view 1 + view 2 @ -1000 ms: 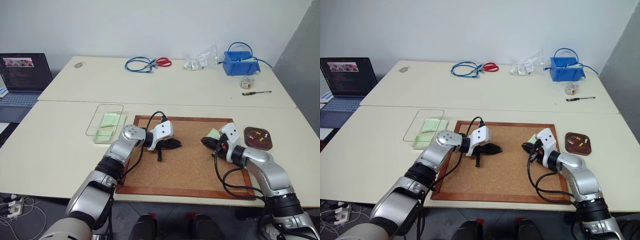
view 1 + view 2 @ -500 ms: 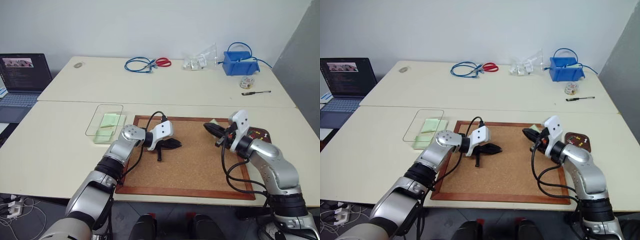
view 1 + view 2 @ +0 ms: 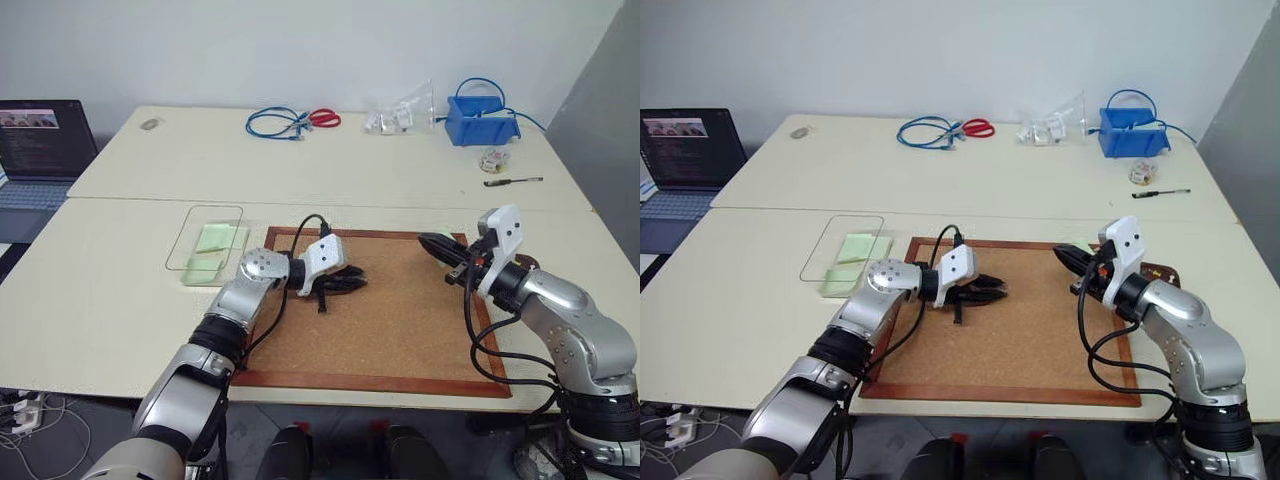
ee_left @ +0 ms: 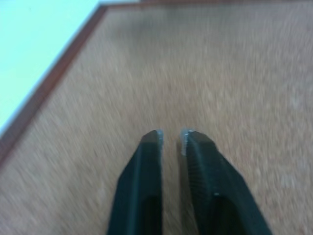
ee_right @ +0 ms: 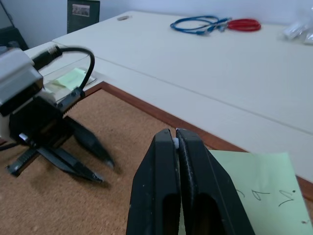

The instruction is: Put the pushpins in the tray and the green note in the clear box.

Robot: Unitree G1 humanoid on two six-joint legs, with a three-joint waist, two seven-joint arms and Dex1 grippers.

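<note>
Pale green note (image 5: 249, 183): thin, floppy, light; take by edge. Right end effector (image 5: 175, 138) pressed together, pinching white-headed pushpin. Left end effector (image 4: 171, 138) slightly spread, empty.

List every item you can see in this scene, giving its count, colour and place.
corkboard: one, brown, wood-framed, near table
green notes: several, in the clear box, left of corkboard
green note: one, at corkboard's far right edge
tray: one, reddish-brown, right of corkboard
cable: one, blue, far table
scissors: one, red-handled, beside cable
bin: one, blue, far right
pen: one, dark, near bin
laptop: one, far left
left gripper: slightly open, over corkboard
right gripper: shut, above green note
</note>
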